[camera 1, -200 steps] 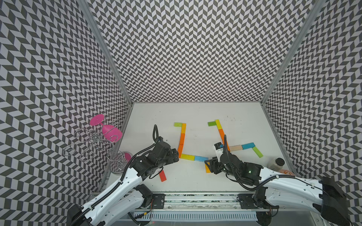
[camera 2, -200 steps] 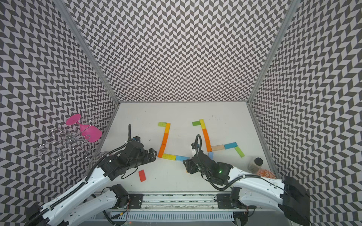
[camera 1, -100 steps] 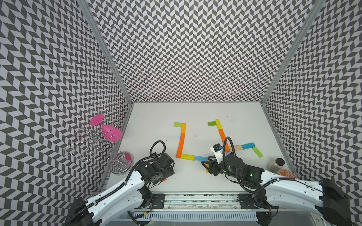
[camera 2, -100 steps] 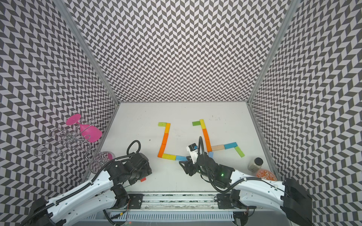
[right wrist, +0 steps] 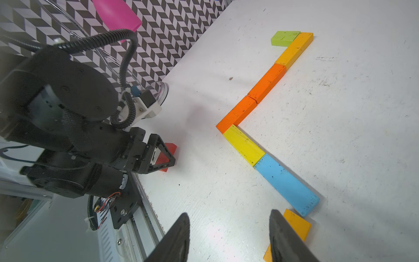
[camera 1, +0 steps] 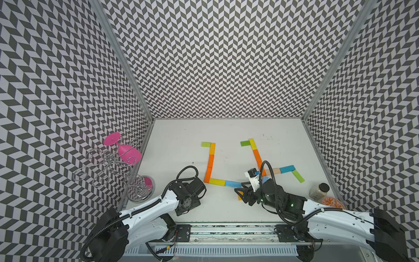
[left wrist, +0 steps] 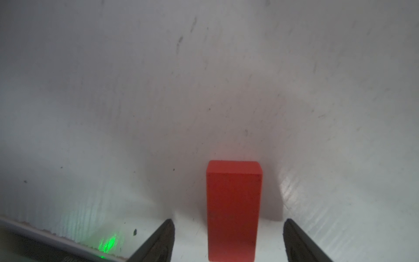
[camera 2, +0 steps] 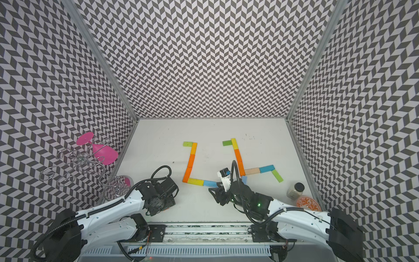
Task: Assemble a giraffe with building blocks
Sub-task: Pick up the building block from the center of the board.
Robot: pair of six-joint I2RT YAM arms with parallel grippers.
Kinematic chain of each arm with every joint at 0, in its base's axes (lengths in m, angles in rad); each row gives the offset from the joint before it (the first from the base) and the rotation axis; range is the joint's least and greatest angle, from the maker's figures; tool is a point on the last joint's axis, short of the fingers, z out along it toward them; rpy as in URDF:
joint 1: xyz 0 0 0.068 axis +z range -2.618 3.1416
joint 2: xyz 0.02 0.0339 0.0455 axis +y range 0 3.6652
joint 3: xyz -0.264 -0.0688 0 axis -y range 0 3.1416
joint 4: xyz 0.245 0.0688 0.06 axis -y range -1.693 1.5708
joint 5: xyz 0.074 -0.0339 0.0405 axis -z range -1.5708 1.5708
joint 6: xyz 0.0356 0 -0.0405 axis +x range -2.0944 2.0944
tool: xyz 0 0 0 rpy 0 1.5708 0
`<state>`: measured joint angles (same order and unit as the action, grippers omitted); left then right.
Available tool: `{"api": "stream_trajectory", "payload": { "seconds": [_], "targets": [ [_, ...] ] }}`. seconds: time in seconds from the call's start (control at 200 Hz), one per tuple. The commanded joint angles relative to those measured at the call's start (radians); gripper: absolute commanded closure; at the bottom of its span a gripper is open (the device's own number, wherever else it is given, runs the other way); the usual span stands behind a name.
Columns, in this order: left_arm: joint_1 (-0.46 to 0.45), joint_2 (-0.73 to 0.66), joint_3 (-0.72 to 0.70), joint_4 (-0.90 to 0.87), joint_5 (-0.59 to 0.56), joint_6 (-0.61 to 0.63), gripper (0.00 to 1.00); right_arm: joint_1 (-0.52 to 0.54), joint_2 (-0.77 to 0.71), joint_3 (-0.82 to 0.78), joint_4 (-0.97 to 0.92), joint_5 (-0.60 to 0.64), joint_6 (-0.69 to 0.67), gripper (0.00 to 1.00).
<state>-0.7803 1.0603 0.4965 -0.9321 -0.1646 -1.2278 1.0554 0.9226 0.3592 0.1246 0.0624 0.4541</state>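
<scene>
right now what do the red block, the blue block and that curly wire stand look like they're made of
Red block: probably painted wood. The coat is matte and even, and the edges are crisp and square.
Blue block: likely the same painted wood. The paint is dull, with dark chips and specks.
Wire stand: metal wire with a polished, chrome-like finish, bent into thin, bright, curled loops.

My claw stands open over bare table, with nothing between my fingers. A loose block, amber, lies just outside one finger and is partly hidden by it. It sits at the end of the blue block; whether they touch I cannot tell. From there the chain runs end to end: yellow block, two orange blocks, amber block, and a green block set sideways. Across the table, the left gripper straddles a red block. A pink glass shows against the wall.
</scene>
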Motion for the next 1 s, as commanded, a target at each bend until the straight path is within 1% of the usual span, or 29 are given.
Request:
{"api": "stream_trajectory", "payload": {
  "seconds": [0.0, 0.095, 0.19, 0.3, 0.351, 0.431, 0.436, 0.451, 0.551, 0.636, 0.701, 0.716, 0.756, 0.776, 0.801, 0.836, 0.906, 0.997],
  "targets": [
    [0.015, 0.031, -0.007, 0.048, -0.034, 0.031, 0.31, -0.010, -0.033, -0.019, 0.063, 0.003, -0.014, 0.45],
    [0.019, 0.071, -0.009, 0.077, -0.029, 0.058, 0.39, -0.015, -0.057, -0.033, 0.062, 0.013, -0.013, 0.45],
    [0.021, 0.091, -0.014, 0.108, -0.019, 0.076, 0.51, -0.017, -0.084, -0.051, 0.075, 0.035, -0.008, 0.45],
    [0.024, 0.081, -0.018, 0.122, -0.015, 0.084, 0.58, -0.018, -0.107, -0.066, 0.081, 0.049, 0.001, 0.45],
    [0.026, 0.072, -0.018, 0.124, -0.015, 0.087, 0.65, -0.018, -0.111, -0.068, 0.075, 0.052, 0.007, 0.45],
    [0.030, 0.057, -0.013, 0.130, -0.009, 0.101, 0.70, -0.019, -0.112, -0.065, 0.064, 0.053, 0.014, 0.46],
    [0.031, 0.055, -0.012, 0.129, -0.009, 0.102, 0.73, -0.018, -0.112, -0.064, 0.064, 0.053, 0.015, 0.46],
    [0.032, 0.053, -0.009, 0.128, -0.009, 0.105, 0.75, -0.018, -0.113, -0.063, 0.061, 0.053, 0.016, 0.46],
    [0.033, 0.037, 0.062, 0.115, -0.021, 0.152, 0.80, -0.019, -0.118, -0.060, 0.047, 0.059, 0.021, 0.46],
    [0.033, 0.047, 0.170, 0.101, -0.042, 0.237, 0.81, -0.019, -0.127, -0.053, 0.036, 0.069, 0.024, 0.46],
    [0.038, 0.085, 0.251, 0.101, -0.037, 0.352, 0.82, -0.018, -0.135, -0.051, 0.030, 0.080, 0.026, 0.47],
    [0.042, 0.097, 0.267, 0.098, -0.030, 0.378, 0.86, -0.020, -0.136, -0.051, 0.030, 0.084, 0.026, 0.47],
    [0.058, 0.128, 0.300, 0.091, -0.007, 0.445, 0.87, -0.020, -0.139, -0.052, 0.030, 0.090, 0.030, 0.47],
    [0.065, 0.141, 0.308, 0.095, 0.021, 0.483, 0.87, -0.019, -0.140, -0.054, 0.030, 0.091, 0.032, 0.47],
    [0.075, 0.156, 0.315, 0.100, 0.048, 0.527, 0.90, -0.019, -0.142, -0.055, 0.030, 0.093, 0.038, 0.47],
    [0.085, 0.173, 0.323, 0.096, 0.068, 0.565, 0.90, -0.019, -0.142, -0.056, 0.030, 0.095, 0.044, 0.48],
    [0.093, 0.196, 0.323, 0.099, 0.113, 0.624, 0.91, -0.018, -0.143, -0.056, 0.022, 0.095, 0.055, 0.48],
    [0.093, 0.211, 0.334, 0.091, 0.154, 0.667, 0.91, -0.018, -0.146, -0.053, 0.009, 0.093, 0.066, 0.48]
  ]
}}
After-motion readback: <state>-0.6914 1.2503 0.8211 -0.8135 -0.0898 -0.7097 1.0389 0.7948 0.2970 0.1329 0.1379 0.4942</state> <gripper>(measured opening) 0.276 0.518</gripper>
